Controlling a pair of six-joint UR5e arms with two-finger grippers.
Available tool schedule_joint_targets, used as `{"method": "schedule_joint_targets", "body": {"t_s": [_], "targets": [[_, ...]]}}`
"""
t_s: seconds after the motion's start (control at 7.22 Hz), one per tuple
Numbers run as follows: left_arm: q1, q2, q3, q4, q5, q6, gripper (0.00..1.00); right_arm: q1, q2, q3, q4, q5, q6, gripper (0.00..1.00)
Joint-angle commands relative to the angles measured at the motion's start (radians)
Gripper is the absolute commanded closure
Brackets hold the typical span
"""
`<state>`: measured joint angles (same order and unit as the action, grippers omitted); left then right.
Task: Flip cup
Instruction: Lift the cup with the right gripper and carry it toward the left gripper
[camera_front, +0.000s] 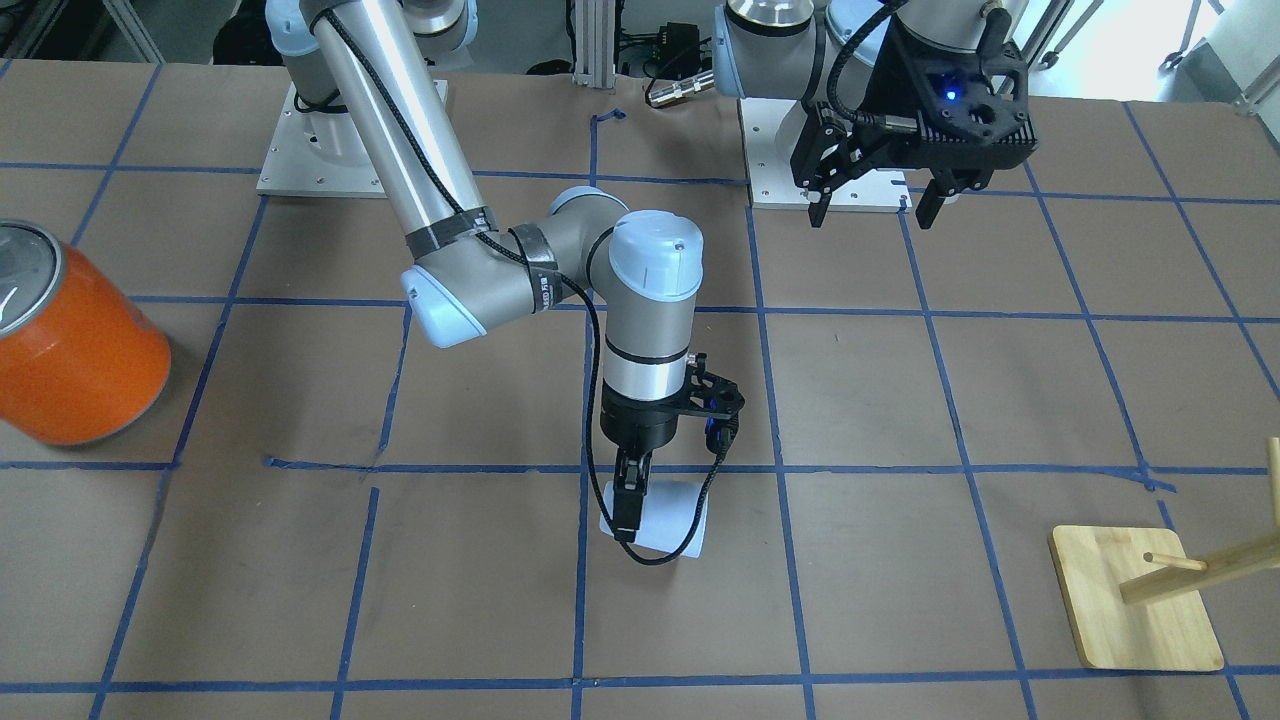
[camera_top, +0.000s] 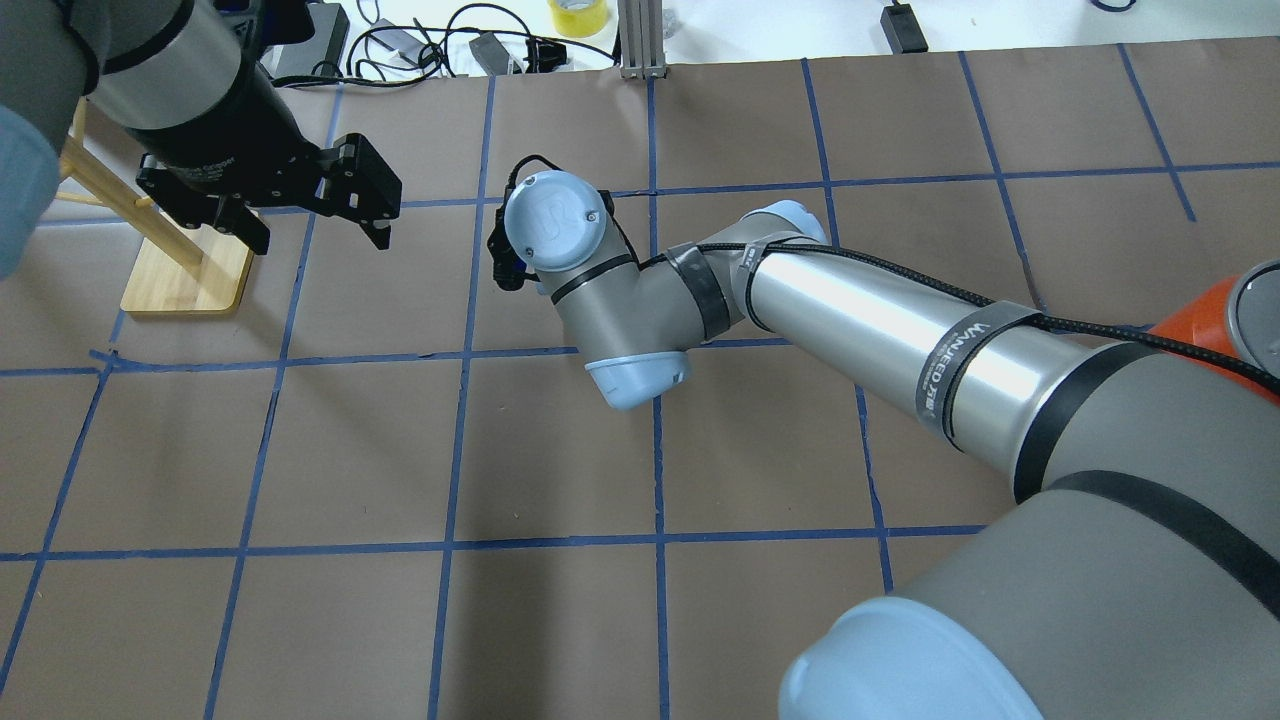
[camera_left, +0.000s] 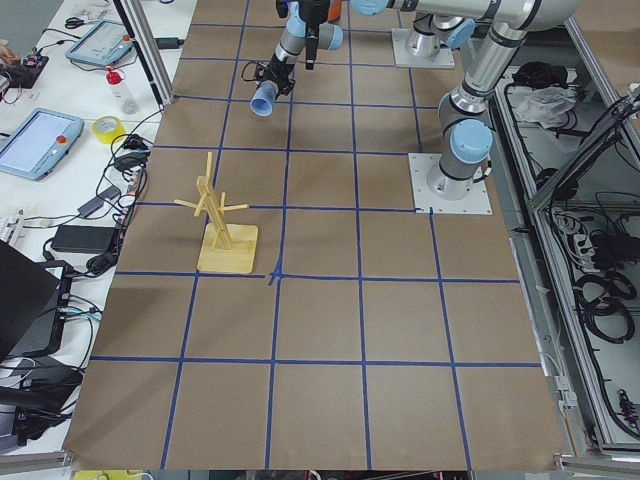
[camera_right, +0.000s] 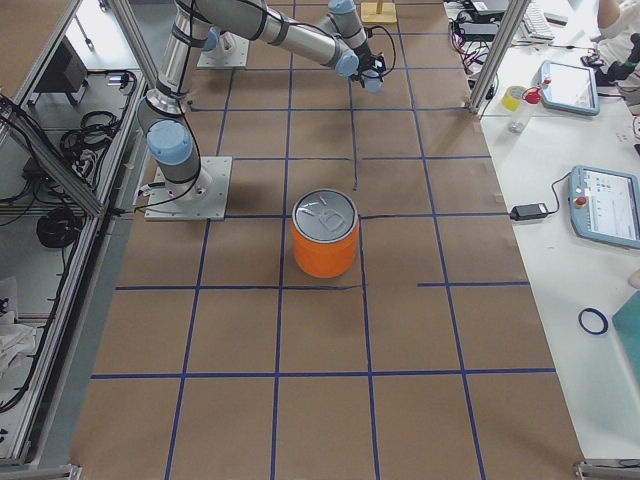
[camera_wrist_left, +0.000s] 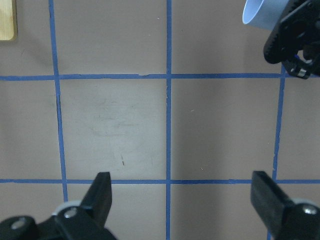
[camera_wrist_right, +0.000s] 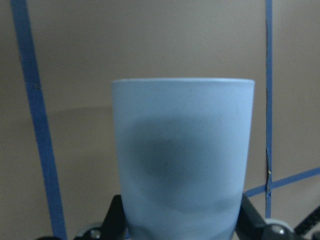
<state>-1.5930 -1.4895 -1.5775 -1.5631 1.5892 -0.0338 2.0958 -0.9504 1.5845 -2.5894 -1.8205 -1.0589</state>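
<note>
The pale blue cup (camera_front: 672, 520) lies on its side between the fingers of my right gripper (camera_front: 632, 515), which points down at a slant from the wrist. In the right wrist view the cup (camera_wrist_right: 182, 150) fills the frame, and both fingers (camera_wrist_right: 116, 216) press its sides, so the gripper is shut on it. I cannot tell whether the cup touches the table. It also shows in the left wrist view (camera_wrist_left: 261, 13) and the exterior left view (camera_left: 264, 100). In the overhead view the wrist hides both cup and gripper. My left gripper (camera_front: 870, 212) hangs open and empty, well above the table near its base.
A large orange can (camera_front: 75, 340) with a silver top stands well in from the table edges on my right side. A wooden peg rack (camera_front: 1135, 610) on a square base stands on my left side. Blue tape lines grid the brown table (camera_front: 900, 400).
</note>
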Motion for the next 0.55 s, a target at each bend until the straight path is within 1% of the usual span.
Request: {"method": "schedule_joint_targets", "body": {"t_s": [0.0, 0.14, 0.28, 0.42], "targets": [[0.001, 0.000, 0.001, 0.000, 0.000, 0.000, 0.00, 0.041, 0.005, 0.005, 0.000, 0.036, -0.062, 0.59], [0.001, 0.000, 0.001, 0.000, 0.000, 0.000, 0.00, 0.041, 0.009, 0.012, 0.002, 0.111, -0.062, 0.58], [0.001, 0.000, 0.001, 0.000, 0.000, 0.000, 0.00, 0.032, 0.007, 0.026, 0.002, 0.136, -0.064, 0.58], [0.001, 0.000, -0.001, 0.000, 0.000, 0.000, 0.00, 0.027, 0.001, 0.034, 0.044, 0.159, -0.064, 0.58]]}}
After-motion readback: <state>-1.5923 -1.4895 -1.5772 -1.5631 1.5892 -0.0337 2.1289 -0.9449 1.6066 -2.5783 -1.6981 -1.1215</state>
